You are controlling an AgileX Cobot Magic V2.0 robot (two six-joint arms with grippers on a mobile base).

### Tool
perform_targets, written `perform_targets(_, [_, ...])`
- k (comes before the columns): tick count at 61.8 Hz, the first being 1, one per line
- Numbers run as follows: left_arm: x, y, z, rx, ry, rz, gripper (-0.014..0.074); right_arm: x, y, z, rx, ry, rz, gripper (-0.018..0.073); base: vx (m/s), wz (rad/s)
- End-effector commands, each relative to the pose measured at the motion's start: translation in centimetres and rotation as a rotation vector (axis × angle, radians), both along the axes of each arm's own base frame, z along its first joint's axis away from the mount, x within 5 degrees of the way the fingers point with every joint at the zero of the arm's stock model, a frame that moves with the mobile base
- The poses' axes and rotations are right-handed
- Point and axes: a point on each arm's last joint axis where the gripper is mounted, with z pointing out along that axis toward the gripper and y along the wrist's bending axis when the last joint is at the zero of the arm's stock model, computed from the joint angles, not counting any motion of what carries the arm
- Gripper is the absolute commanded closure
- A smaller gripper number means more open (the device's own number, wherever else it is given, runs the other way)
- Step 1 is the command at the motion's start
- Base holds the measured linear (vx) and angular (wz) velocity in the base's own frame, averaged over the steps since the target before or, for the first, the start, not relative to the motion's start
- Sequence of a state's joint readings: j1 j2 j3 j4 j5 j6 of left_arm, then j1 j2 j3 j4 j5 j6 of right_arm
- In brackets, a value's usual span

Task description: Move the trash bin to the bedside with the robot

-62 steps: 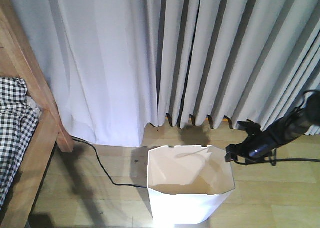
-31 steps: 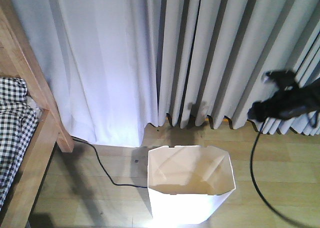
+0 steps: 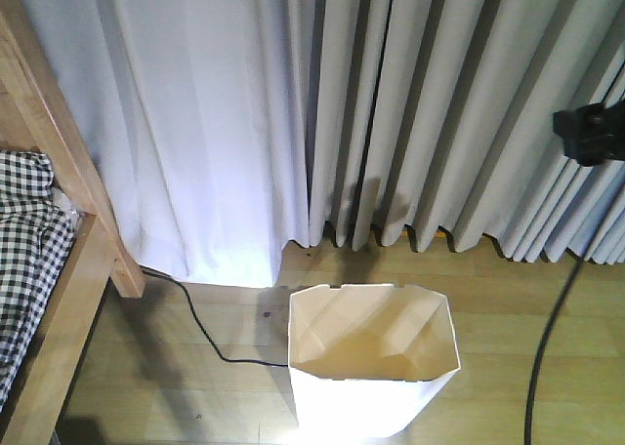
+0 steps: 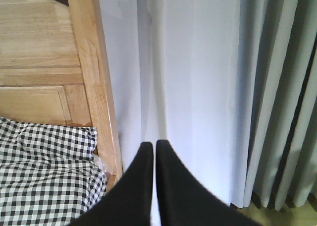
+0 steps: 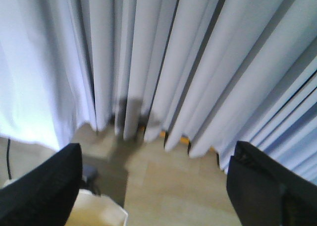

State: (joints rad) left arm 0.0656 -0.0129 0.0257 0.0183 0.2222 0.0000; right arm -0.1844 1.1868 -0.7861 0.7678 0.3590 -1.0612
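Note:
The white trash bin [image 3: 371, 411] stands upright on the floor at the bottom centre, its cream inside showing. One corner of the trash bin [image 5: 101, 212] shows low in the right wrist view. The bed's wooden frame [image 3: 61, 177] and checked bedding [image 3: 24, 245] lie at the left, a floor gap away from the bin. My right gripper [image 3: 589, 133] hangs high at the right edge, well above and right of the bin. In its own view the right gripper [image 5: 156, 146] is wide open and empty. My left gripper [image 4: 151, 144] is shut on nothing, beside the bed frame [image 4: 94, 87] and bedding [image 4: 44, 176].
Pale grey curtains [image 3: 342, 103] hang to the floor across the back. A black cable [image 3: 195, 323] runs over the wooden floor from the bed leg toward the bin. Another black cable [image 3: 547, 338] droops from my right arm to the floor.
My right gripper has risen from beside the bin's right rim up and to the right, away from the bin. The bin has stayed in place.

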Motion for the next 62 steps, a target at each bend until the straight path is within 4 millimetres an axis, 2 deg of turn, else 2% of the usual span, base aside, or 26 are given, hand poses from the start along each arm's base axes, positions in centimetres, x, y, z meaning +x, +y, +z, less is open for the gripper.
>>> perform_targets(1, [0.0,0.0,0.1,0.0,-0.067,-0.001,0.0603,-2.5,0.3,2.1,0.013,-0.123,-0.039,-0.0022,0.0,0.0])
perform_targets(10, [0.0,0.0,0.1,0.0,-0.067,-0.001,0.0603,-6.9,0.4,2.9,0.005,-0.291,-0.135,-0.0022,0.0,0.0])
perform_targets(18, [0.0,0.0,0.1,0.0,-0.067,-0.001,0.0603,-9.9,0.3,2.1,0.027,-0.431,-0.249,-0.0022,0.0,0.0])
perform_targets(23, [0.0,0.0,0.1,0.0,-0.067,-0.001,0.0603,-11.7,0.7,1.2,0.011,-0.504,-0.259,-0.0022,0.0,0.0])
perform_targets(32, [0.0,0.0,0.1,0.0,-0.067,-0.001,0.0603,-14.7,1.6,-1.6,0.014,-0.548,-0.192,-0.0022,0.0,0.0])
perform_targets(35, [0.0,0.0,0.1,0.0,-0.067,-0.001,0.0603,-15.4,1.7,-2.6,0.041,-0.545,-0.188,-0.0021,0.0,0.0])
perform_targets(41, [0.0,0.0,0.1,0.0,-0.067,-0.001,0.0603,-16.6,1.7,-3.4,0.096,-0.582,-0.198,0.0002,0.0,0.0])
perform_targets(47, [0.0,0.0,0.1,0.0,-0.067,-0.001,0.0603,-17.2,2.3,-3.5,0.137,-0.58,-0.144,0.0116,0.0,0.0])
perform_targets(59, [0.0,0.0,0.1,0.0,-0.067,-0.001,0.0603,-17.2,2.6,-3.7,0.07,-0.562,-0.088,0.0575,0.0,0.0])
perform_targets(62, [0.0,0.0,0.1,0.0,-0.067,-0.001,0.0603,-17.2,2.6,-3.6,0.072,-0.565,-0.093,0.0574,0.0,0.0])
